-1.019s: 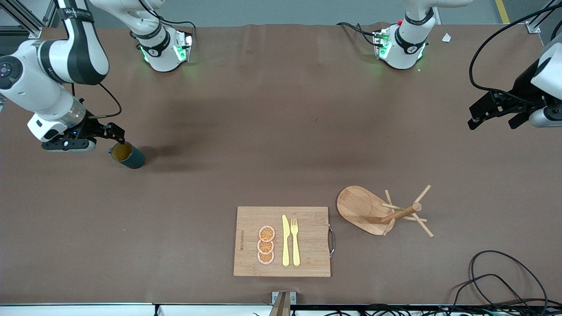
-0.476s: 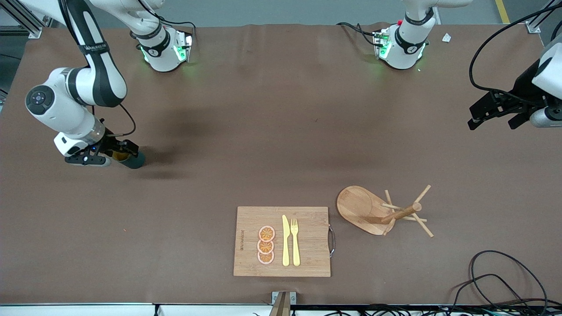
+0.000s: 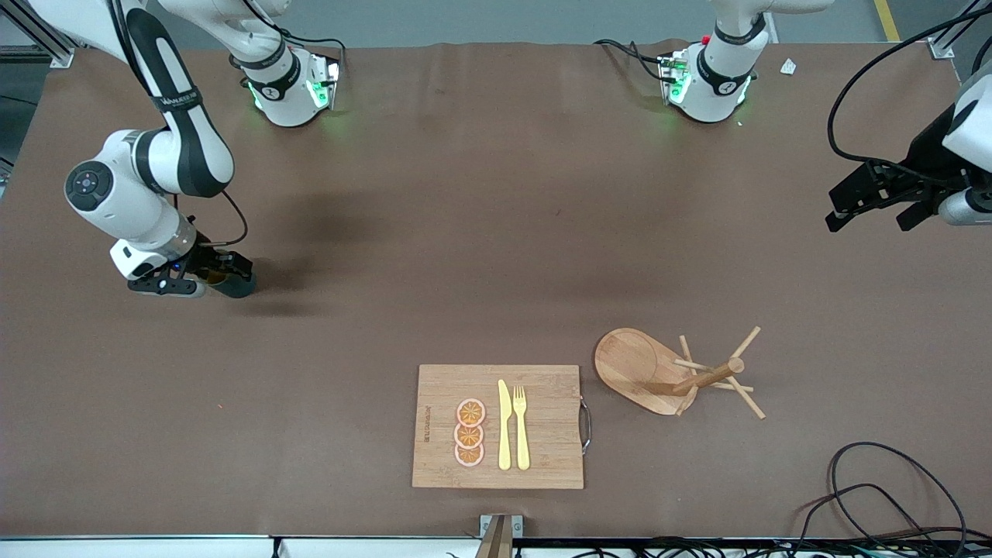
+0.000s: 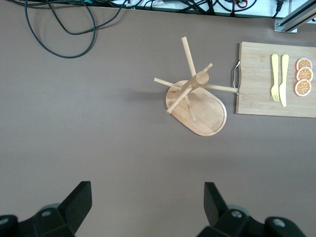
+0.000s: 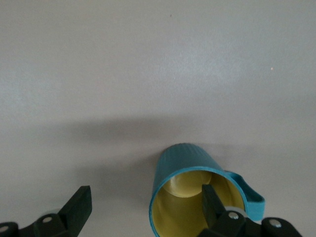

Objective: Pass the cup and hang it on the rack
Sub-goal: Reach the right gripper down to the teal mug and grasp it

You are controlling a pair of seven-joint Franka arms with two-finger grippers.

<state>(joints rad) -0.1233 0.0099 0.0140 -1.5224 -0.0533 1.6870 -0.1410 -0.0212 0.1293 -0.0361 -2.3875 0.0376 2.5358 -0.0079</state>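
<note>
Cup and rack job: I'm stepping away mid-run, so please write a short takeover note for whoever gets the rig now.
Right gripper: open, down at the cup, one finger inside its mouth, nothing gripped yet.
Left gripper: open, empty, waiting above the table at the left arm's end.
Cup: on the table toward the right arm's end.
Rack: upright beside the cutting board.
Done: approach only.
Left: grasp, pass to the left gripper, hang on a peg.

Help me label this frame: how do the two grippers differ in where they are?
The right gripper is low at the cup, one finger inside its rim; the left gripper hangs over bare table, waiting, the rack in its wrist view. Both have open jaws, holding nothing.
</note>
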